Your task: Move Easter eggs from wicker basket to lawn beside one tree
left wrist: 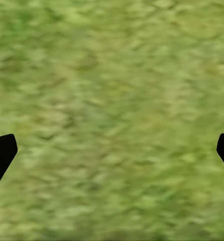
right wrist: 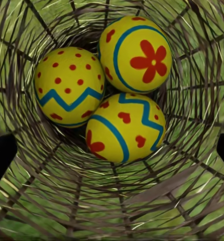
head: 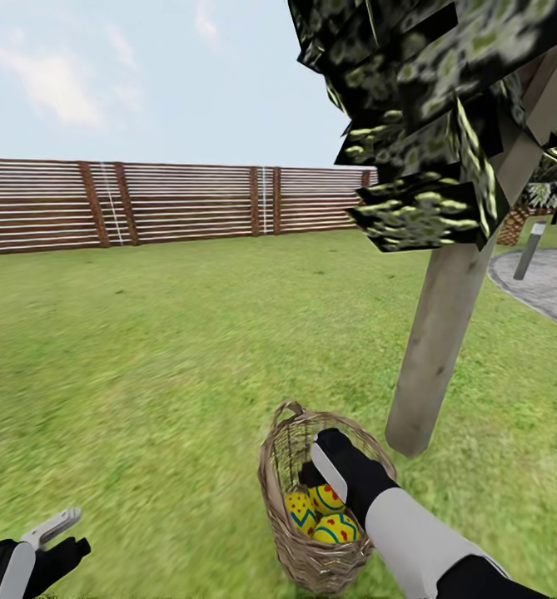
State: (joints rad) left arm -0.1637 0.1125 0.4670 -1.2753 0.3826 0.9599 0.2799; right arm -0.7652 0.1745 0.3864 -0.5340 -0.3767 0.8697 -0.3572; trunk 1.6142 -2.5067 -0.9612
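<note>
The wicker basket (head: 288, 532) stands on the lawn (head: 161, 366) just left of the tree's trunk (head: 440, 333). Three yellow Easter eggs lie in its bottom: a dotted zigzag egg (right wrist: 68, 85), a flower egg (right wrist: 138, 54) and a heart egg (right wrist: 124, 128). In the head view they show as a cluster (head: 321, 512). My right gripper (head: 315, 476) reaches down into the basket's mouth. It is open, with its dark fingertips (right wrist: 1, 156) at the basket's walls above the eggs, holding nothing. My left gripper (head: 64, 537) hangs open over bare grass (left wrist: 112, 100) at the lower left.
A slatted wooden fence (head: 170, 200) closes the lawn at the back. A grey paved area (head: 549, 287) with a short post (head: 529, 249) lies at the right, beyond the trunk. Dark leaf clusters (head: 428, 108) hang overhead. Open grass stretches left of and behind the basket.
</note>
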